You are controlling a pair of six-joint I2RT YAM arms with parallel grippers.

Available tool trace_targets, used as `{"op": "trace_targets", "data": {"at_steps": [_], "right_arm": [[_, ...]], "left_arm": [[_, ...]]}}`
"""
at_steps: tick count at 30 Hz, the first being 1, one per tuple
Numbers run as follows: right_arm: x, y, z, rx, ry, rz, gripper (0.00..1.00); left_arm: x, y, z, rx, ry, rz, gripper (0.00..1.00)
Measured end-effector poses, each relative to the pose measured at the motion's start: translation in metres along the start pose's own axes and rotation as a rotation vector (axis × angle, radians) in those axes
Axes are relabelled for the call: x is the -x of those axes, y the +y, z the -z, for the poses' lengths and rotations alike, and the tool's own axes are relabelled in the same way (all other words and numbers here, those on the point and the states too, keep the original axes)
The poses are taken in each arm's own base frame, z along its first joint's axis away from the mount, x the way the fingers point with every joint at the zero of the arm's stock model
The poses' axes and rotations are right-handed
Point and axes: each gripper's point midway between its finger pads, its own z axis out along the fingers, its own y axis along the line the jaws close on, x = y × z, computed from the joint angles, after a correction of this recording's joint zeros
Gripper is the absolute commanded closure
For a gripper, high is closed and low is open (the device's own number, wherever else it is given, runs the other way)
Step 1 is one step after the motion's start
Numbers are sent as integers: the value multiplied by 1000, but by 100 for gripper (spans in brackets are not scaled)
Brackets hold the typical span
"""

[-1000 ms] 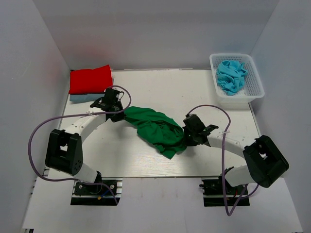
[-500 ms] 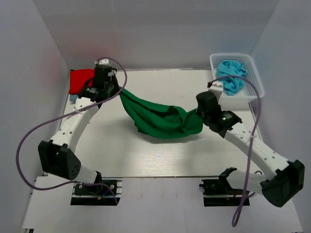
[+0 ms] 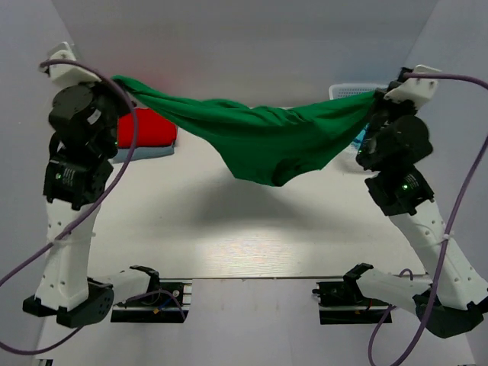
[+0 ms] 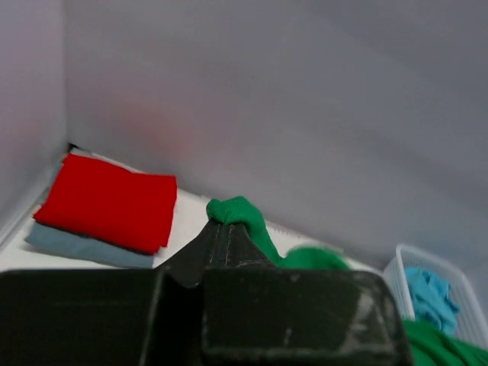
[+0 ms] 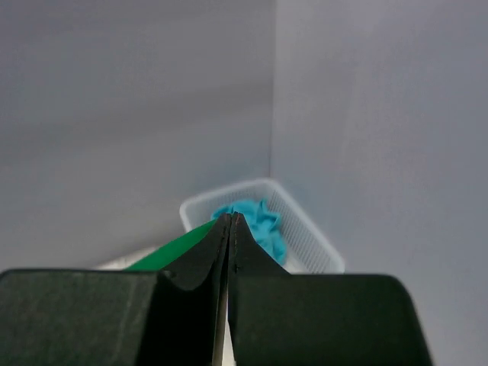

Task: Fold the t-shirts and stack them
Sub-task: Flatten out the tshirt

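Step in hand: spreading the green shirt (image 3: 259, 141) in the air, ahead of laying it flat. Left claw (image 3: 116, 81) clenched on one end, right claw (image 3: 374, 97) clenched on the other. Cloth hangs between them high over the surface (image 3: 252, 236), middle sagging and bunched (which edges are pinched, cannot tell). Red shirt (image 3: 149, 128) lies folded on a blue shirt (image 3: 141, 154), far left. Turquoise shirt (image 5: 255, 223) sits in the basket (image 5: 309, 244). Next, by my judgement: lower both ends together, keep tension, lay flat mid-surface, then fold
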Motion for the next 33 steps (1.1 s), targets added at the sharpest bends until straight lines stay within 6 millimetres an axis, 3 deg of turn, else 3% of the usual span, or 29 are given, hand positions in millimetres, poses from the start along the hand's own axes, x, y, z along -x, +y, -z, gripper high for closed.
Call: {"op": "trace_targets", "data": {"at_steps": [4, 13, 17, 21, 24, 27, 29, 33], "right_arm": [[58, -30, 5, -58, -118, -18, 100], [156, -89, 38, -44, -302, -162, 100], [175, -110, 55, -25, -356, -210, 100], [183, -117, 61, -14, -383, -229, 100], [174, -103, 53, -5, -362, -206, 100], [145, -73, 36, 13, -304, -155, 100], [115, -45, 20, 26, -245, -101, 100], [33, 23, -20, 50, -76, 13, 100]], "left_arm": [[39, 16, 31, 52, -98, 48, 100], [89, 33, 104, 2, -227, 177, 100], [107, 37, 138, -52, -275, 246, 100], [111, 36, 151, -87, -277, 297, 100], [87, 35, 138, -66, -210, 314, 100], [38, 37, 108, 0, -78, 303, 100], [-5, 41, 84, 64, 28, 285, 100], [-123, 59, 35, 227, 294, 205, 100]]}}
